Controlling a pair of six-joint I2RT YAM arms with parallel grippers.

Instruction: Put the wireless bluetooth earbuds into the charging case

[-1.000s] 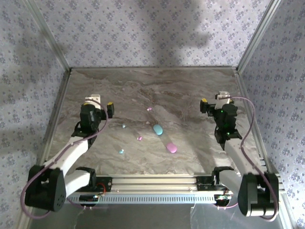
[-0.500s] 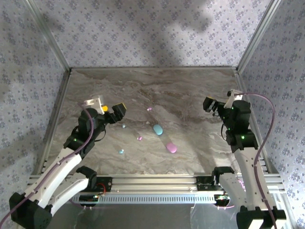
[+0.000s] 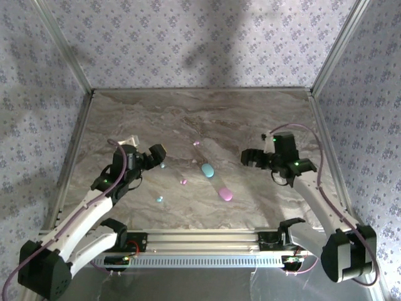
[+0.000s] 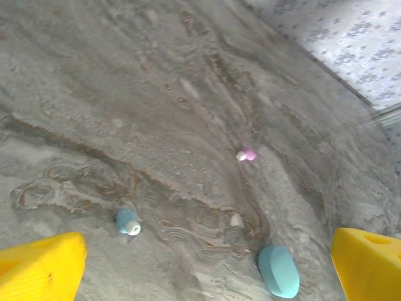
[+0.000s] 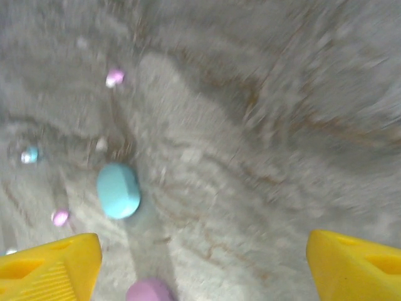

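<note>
We see the left gripper [image 4: 207, 251] and right gripper [image 5: 202, 241], fingers spread, flanking the blue case [image 3: 207, 170], pink case [image 3: 225, 194] and scattered earbuds [image 3: 183, 182] on the open marble tabletop [image 3: 250, 119].

The left arm [image 3: 84, 210] and right arm [image 3: 321, 205] had white links, black joints, looping lilac cables [image 3: 319, 160] and yellow wedge-shaped fingers [image 4: 41, 266].

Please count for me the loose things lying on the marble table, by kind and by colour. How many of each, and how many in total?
Tiny pale pink glossy plastic earbuds: 2
Tiny light blue glossy plastic earbuds: 2
Light blue oval plastic case: 1
Pink oval plastic case: 1
Total: 6
</note>
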